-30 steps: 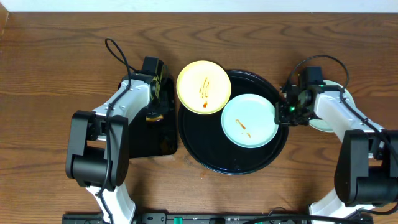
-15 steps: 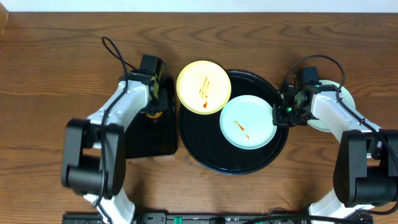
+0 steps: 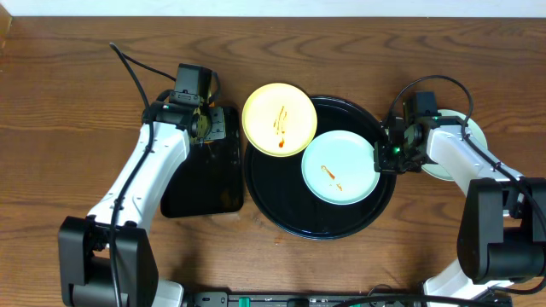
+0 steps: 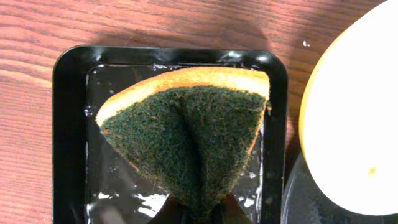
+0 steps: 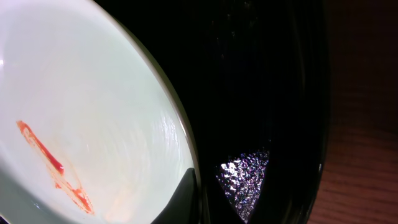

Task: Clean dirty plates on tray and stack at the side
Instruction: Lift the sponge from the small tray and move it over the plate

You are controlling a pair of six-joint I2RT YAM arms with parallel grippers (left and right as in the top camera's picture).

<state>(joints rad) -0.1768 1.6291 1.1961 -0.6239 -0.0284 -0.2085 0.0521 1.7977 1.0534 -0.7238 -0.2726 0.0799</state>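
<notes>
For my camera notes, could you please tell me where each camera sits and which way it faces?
Overhead: above the table, looking straight down; both arms show.
Left wrist: looks down at the sponge pinched in the left hand.
Right wrist: close on the mint plate; right hand grips its rim.
Shared: yellow plate, overhead and left wrist.

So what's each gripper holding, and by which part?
The left gripper pinches the sponge by its folded lower edge; the right gripper grips the mint plate by its rim.
</notes>
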